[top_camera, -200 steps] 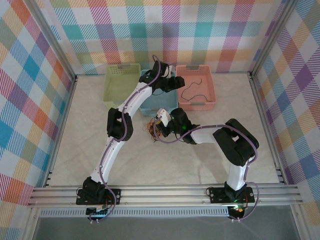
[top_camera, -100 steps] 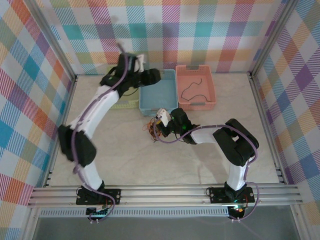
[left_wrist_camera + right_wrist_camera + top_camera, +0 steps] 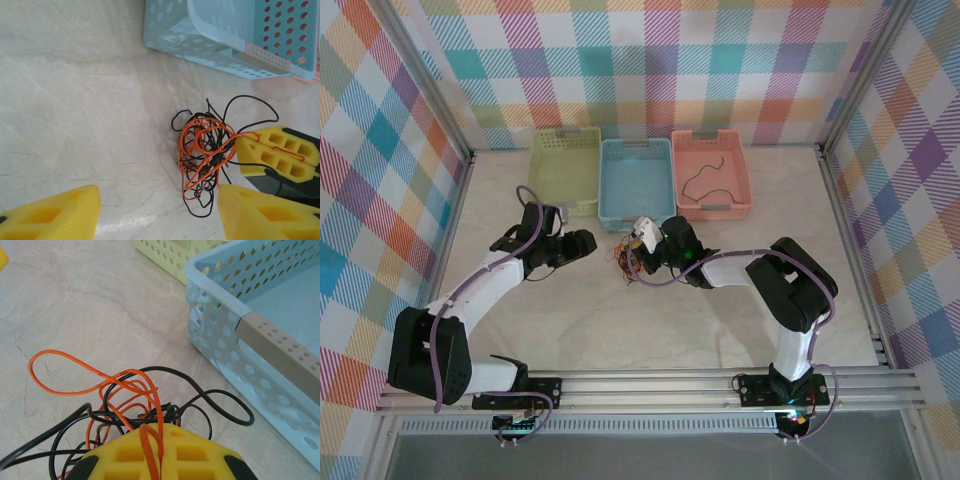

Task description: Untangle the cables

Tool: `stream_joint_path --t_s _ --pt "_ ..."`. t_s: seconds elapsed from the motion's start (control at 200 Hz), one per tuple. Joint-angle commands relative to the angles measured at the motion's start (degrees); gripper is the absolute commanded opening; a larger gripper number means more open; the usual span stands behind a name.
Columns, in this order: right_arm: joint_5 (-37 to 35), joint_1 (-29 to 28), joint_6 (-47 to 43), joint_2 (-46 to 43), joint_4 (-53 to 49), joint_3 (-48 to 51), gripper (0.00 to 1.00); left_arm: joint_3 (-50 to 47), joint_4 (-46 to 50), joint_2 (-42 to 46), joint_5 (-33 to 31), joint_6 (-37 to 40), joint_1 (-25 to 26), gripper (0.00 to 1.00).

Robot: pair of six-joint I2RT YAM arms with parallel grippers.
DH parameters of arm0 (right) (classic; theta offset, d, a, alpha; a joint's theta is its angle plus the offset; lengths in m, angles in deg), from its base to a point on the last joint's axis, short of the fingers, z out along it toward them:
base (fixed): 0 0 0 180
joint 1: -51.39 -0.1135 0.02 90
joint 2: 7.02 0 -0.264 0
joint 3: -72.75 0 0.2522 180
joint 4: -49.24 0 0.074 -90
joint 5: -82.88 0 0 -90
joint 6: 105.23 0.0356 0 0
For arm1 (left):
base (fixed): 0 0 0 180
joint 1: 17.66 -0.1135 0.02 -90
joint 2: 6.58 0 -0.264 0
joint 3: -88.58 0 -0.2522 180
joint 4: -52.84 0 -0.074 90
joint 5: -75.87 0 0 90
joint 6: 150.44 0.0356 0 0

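The cables (image 3: 624, 263) lie as one tangled bundle of thin orange and black wires on the table, in front of the blue basket. My right gripper (image 3: 638, 256) is shut on the bundle's right side. In the right wrist view an orange loop (image 3: 150, 440) is pinched between its yellow fingers (image 3: 135, 455). My left gripper (image 3: 588, 243) hovers open a short way left of the tangle, touching nothing. The left wrist view shows the tangle (image 3: 204, 155) ahead, nearer its right finger (image 3: 265, 215), and the right gripper's fingers (image 3: 275, 152) at the bundle.
Three baskets stand in a row at the back: green (image 3: 565, 170), blue (image 3: 637, 185) and pink (image 3: 715, 208). A single dark cable (image 3: 704, 176) lies in the pink one. The blue basket's corner (image 3: 235, 305) is close to the tangle.
The left arm has swung back from over the baskets and now hovers above the table, left of the tangle, its gripper open. The right arm and the bundle have stayed put.
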Motion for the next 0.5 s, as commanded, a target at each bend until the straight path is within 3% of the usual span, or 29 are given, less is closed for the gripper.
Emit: stream_joint_path --t_s 0.0,0.295,0.495 --pt "1.4 -0.15 0.41 -1.17 -0.46 -0.75 0.01 -0.42 -2.68 -1.14 4.86 -1.1 -0.43 0.62" --pt "1.31 -0.18 0.32 -0.99 -1.41 -1.27 0.01 -1.82 -7.46 -4.8 11.35 -0.68 -0.26 0.57" --pt "1.66 -0.16 0.32 -1.04 -1.54 -1.29 0.01 -0.13 -7.75 -9.93 10.77 -0.66 -0.17 0.57"
